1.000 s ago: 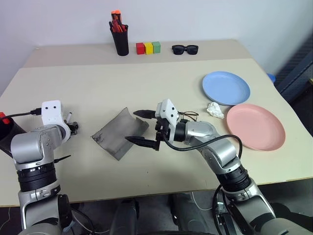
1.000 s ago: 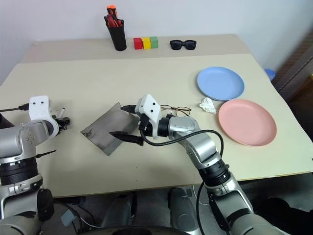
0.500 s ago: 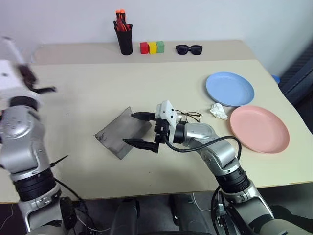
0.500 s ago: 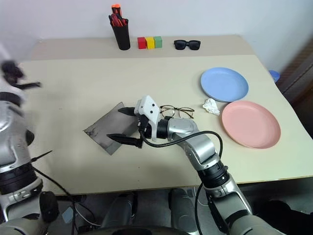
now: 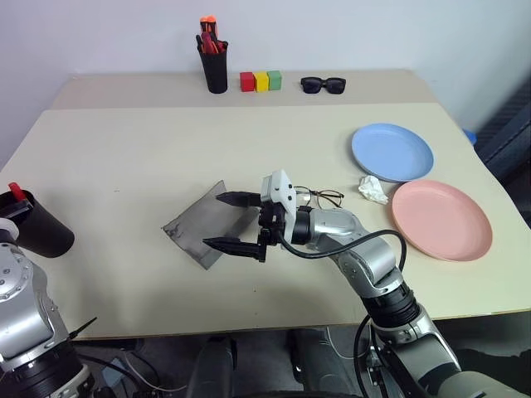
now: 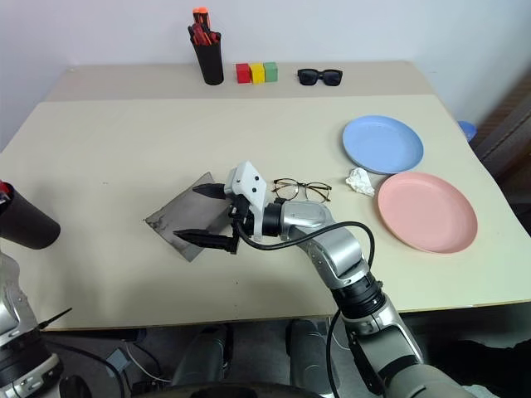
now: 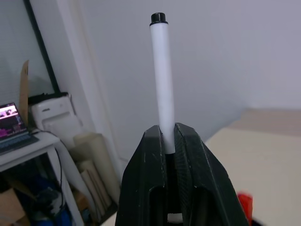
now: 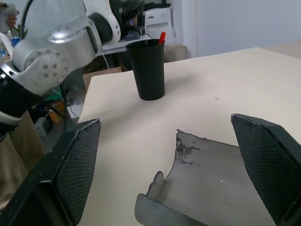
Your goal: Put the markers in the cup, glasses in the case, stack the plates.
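So the left gripper (image 7: 170, 141) had its fingers clamped on the white marker (image 7: 162, 80), black cap pointing away from the wrist, held up off the table. The other marker (the one with the red cap) (image 5: 14, 191) was standing in the black cup (image 5: 39, 232) near the table's left edge.

Over in the middle, the right gripper (image 5: 232, 221) had its two fingers spread wide apart and wasn't holding anything, hovering over the near end of the grey case (image 5: 203, 224), which lay open on the table (image 5: 124, 157). The glasses (image 6: 300, 190) sat just behind the right wrist, outside the case.

On the right side, the blue plate (image 5: 392, 152) and the pink plate (image 5: 440, 220) lay side by side, not stacked, with a crumpled white scrap (image 5: 372, 190) next to them.
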Controlling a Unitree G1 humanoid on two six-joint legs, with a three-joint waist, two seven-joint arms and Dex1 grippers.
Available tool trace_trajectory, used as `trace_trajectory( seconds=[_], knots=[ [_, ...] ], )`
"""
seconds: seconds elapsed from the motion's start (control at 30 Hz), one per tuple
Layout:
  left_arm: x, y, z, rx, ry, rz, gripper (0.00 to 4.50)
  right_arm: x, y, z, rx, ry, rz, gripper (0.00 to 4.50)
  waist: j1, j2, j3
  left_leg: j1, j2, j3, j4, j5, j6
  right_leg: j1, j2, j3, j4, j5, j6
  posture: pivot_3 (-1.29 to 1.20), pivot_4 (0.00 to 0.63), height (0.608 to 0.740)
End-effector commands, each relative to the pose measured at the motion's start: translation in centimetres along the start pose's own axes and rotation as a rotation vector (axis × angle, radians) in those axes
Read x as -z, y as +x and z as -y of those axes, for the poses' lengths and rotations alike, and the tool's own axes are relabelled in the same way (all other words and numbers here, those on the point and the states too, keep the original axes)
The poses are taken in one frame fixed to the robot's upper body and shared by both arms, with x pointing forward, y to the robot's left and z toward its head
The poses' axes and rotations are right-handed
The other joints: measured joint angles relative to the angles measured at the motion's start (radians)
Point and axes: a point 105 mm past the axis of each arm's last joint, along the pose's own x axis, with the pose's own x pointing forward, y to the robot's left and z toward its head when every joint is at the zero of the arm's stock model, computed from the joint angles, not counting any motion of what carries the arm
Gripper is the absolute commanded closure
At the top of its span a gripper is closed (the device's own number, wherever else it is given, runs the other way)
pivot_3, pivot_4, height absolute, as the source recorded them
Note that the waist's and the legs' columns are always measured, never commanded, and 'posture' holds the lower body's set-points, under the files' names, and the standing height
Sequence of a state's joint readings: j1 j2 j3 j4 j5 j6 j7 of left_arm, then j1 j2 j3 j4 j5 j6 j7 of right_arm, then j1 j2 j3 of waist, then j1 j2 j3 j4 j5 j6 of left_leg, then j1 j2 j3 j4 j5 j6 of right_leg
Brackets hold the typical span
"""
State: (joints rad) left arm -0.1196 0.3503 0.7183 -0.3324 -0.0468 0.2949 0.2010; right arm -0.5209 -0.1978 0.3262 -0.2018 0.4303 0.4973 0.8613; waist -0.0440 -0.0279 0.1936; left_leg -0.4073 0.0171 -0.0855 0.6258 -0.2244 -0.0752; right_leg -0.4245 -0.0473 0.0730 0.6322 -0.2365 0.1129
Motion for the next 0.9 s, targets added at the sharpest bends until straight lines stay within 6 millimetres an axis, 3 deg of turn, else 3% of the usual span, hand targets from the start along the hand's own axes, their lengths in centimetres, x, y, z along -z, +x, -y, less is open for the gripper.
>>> trace_trajectory(
  seconds=[0.03,0.17,0.3,0.47,0.53,0.63,0.7,0.8,0.9],
  knots=[
    [0.1,-0.3,-0.2,-0.017,-0.008,0.001,4.44,-1.4,0.4,-0.4,-0.027,-0.027,0.043,0.0,0.0,0.0,0.0,0.0,0.0,0.0,0.0,0.0,0.0,0.0,0.0,0.0,0.0,0.0,0.0,0.0,0.15,0.74],
    [0.5,-0.5,0.0,-0.012,-0.03,-0.013,4.44,-1.4,0.4,-0.4,-0.027,-0.027,0.045,0.0,0.0,0.0,0.0,0.0,0.0,0.0,0.0,0.0,0.0,0.0,0.0,0.0,0.0,0.0,0.0,0.0,0.15,0.74],
    [0.6,-0.4,0.4,-0.01,-0.052,-0.015,2.97,-1.5,0.4,-0.3,-0.02,-0.029,0.045,0.0,0.0,0.0,0.0,0.0,0.0,0.0,0.0,0.0,0.0,0.0,0.0,0.0,0.0,0.0,0.0,0.0,0.15,0.74],
    [-0.6,-0.4,1.3,0.032,-0.105,0.032,2.97,-1.5,0.3,-0.3,-0.014,-0.028,0.043,0.0,0.0,0.0,0.0,0.0,0.0,0.0,0.0,0.0,0.0,0.0,0.0,0.0,0.0,0.0,0.0,0.0,0.15,0.74],
    [-2.9,-0.3,2.6,0.111,-0.156,0.121,2.97,-1.4,0.2,-0.2,-0.007,-0.028,0.04,0.0,0.001,0.0,0.0,0.0,0.0,0.0,0.0,0.0,0.0,0.0,0.0,0.0,0.0,0.0,0.0,0.0,0.15,0.74],
    [-5.6,-0.8,6.6,0.361,-0.213,0.192,2.97,-1.5,0.0,0.1,0.011,-0.038,0.034,0.0,0.002,0.0,0.0,0.0,0.0,0.0,0.0,0.0,0.0,0.0,0.0,0.0,0.0,0.0,0.0,0.0,0.15,0.74],
    [-7.0,-2.5,10.2,0.609,-0.253,0.204,2.97,-1.5,-0.2,0.4,0.025,-0.054,0.029,0.0,0.002,0.0,0.0,0.0,0.0,0.0,0.0,0.0,0.0,0.0,0.0,0.0,0.0,0.0,0.0,0.0,0.15,0.74],
    [-7.5,-6.5,14.9,1.019,-0.328,0.085,2.14,-1.6,-0.5,0.7,0.048,-0.073,0.024,0.0,-0.001,0.0,0.0,0.0,0.0,0.0,0.0,0.0,0.0,0.0,0.0,0.0,0.0,0.0,0.0,0.0,0.15,0.74],
    [-6.6,-11.9,17.4,1.419,-0.316,-0.12,0.6,-1.4,-1.5,1.3,0.075,-0.087,-0.007,0.0,-0.011,0.001,0.0,0.0,0.0,0.0,0.0,0.0,0.0,0.0,0.0,0.0,0.0,0.0,0.0,0.0,0.15,0.74]
  ],
)
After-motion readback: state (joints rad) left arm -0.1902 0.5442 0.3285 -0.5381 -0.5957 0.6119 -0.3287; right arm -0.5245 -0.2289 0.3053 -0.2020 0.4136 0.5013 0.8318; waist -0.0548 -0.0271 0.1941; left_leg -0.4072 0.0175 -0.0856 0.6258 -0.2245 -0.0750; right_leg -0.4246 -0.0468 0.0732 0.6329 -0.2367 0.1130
